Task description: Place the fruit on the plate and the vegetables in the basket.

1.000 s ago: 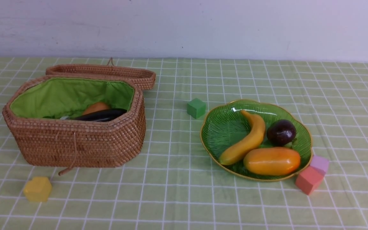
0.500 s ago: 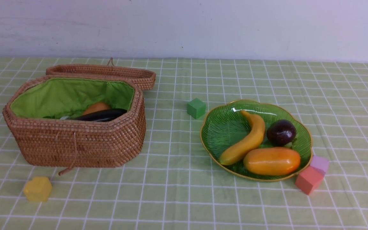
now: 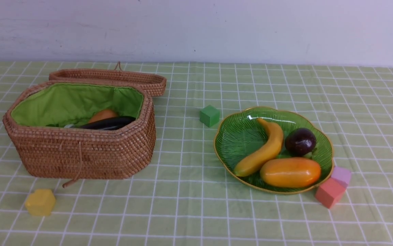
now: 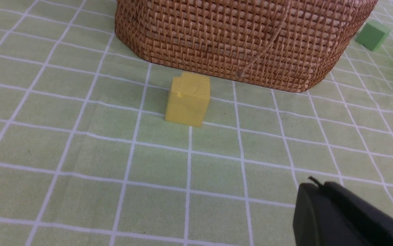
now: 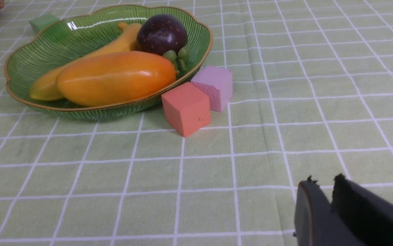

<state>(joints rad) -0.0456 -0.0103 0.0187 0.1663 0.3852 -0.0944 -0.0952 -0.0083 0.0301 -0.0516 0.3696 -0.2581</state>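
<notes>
The brown wicker basket (image 3: 80,153) with green lining stands open at the left. A dark purple eggplant (image 3: 109,123) and a brown-orange potato (image 3: 102,114) lie inside it. On the green leaf-shaped plate (image 3: 237,136) at the right rest a yellow banana (image 3: 264,150), an orange-yellow mango (image 3: 290,172) and a dark purple mangosteen (image 3: 300,141). Neither arm shows in the front view. My left gripper (image 4: 319,185) is shut and empty above the cloth, short of the basket (image 4: 234,34). My right gripper (image 5: 324,182) hovers near the plate (image 5: 39,51), its jaws slightly parted with nothing between them.
The basket's woven lid (image 3: 114,78) lies behind it. A yellow block (image 3: 40,202) sits in front of the basket, and a green block (image 3: 209,115) lies between basket and plate. A salmon block (image 3: 329,192) and a pink block (image 3: 341,175) touch the plate's near right edge.
</notes>
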